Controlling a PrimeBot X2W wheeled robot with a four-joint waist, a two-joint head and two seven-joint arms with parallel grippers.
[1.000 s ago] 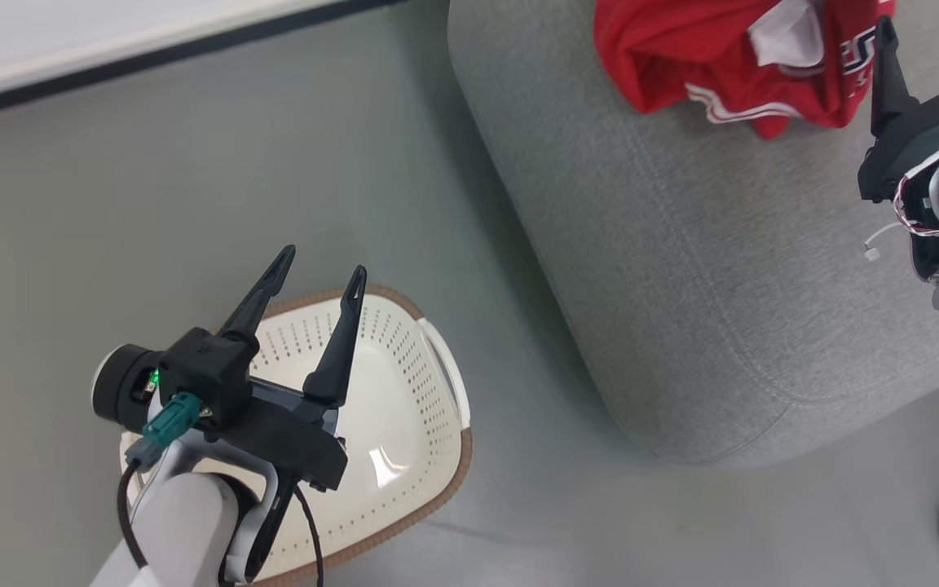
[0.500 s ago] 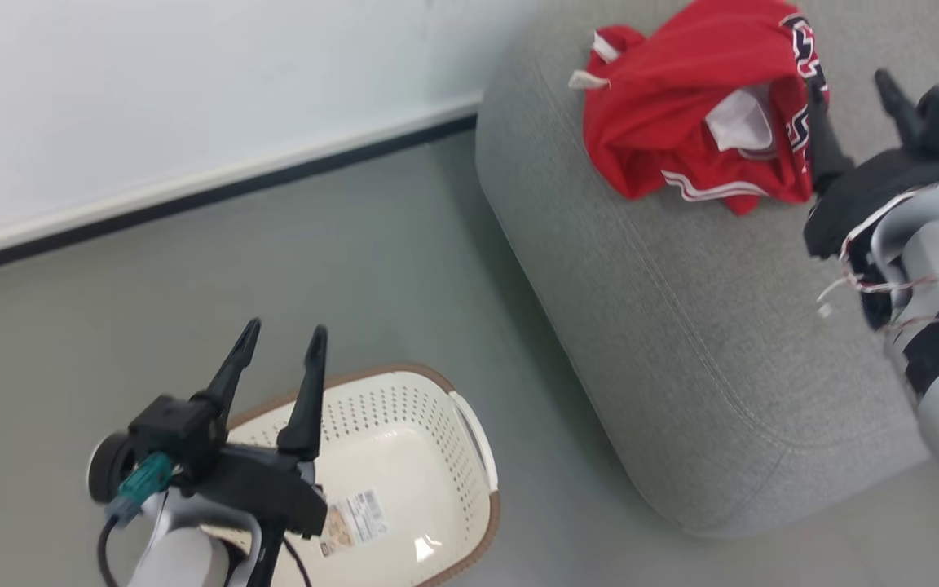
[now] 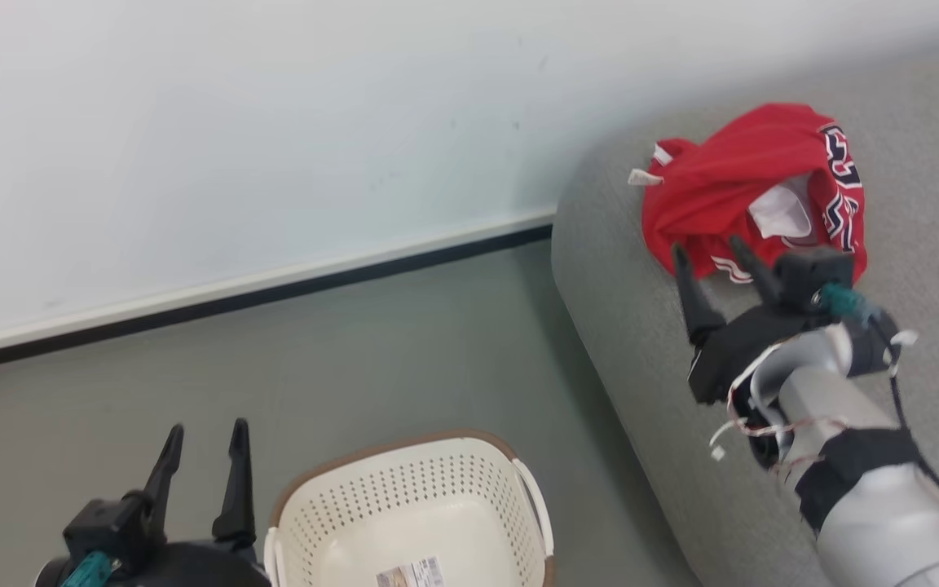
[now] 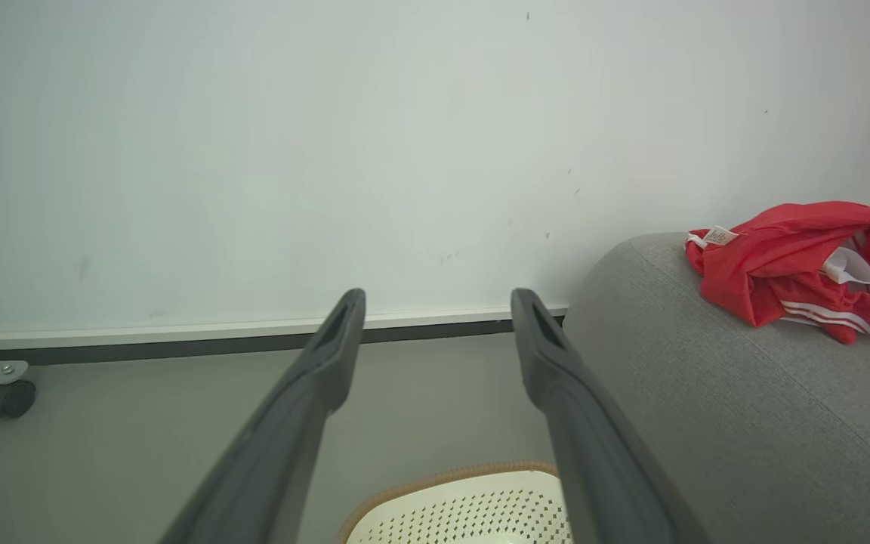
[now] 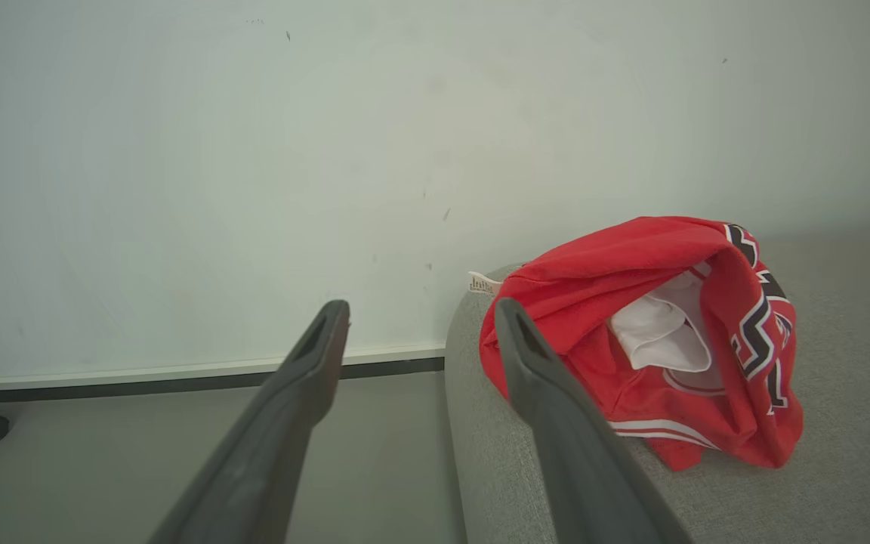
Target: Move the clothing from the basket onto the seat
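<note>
Finding the clothing (image 3: 730,187) bunched in a red heap on the seat (image 3: 624,342), near the cushion's rounded end by the pale wall (image 3: 274,147). Noting white stripe trim along the lower fold, a white inner patch in the open middle and dark lettering down 1 side. Seeing the same heap in the left wrist view (image 4: 775,264), on top of the grey seat (image 4: 745,423).

Placing the basket (image 3: 404,489) on the grey floor (image 3: 396,350), just beside the seat's near edge and well apart from the clothing, with its cream bottom bare around a printed label (image 3: 411,573).

Locating the right end effector (image 3: 706,246) over the seat, with 2 dark fingers spread wide, pinching nothing, tips aimed at the lower edge of the heap. Cannot tell whether a tip touches the fabric. From the right wrist view, seeing the right end effector (image 5: 420,304) with 1 finger crossing in front of the clothing (image 5: 616,272) and the other set against wall and floor, above the seat (image 5: 843,393).

Locating the left end effector (image 3: 207,430) low beside the basket, on the side away from the seat, fingers likewise spread and empty. From the left wrist view, seeing the left end effector (image 4: 439,298) framing the dark baseboard (image 4: 178,347), above the basket's brown rim (image 4: 473,514), with a small caster wheel (image 4: 6,398) far off by the baseboard.
</note>
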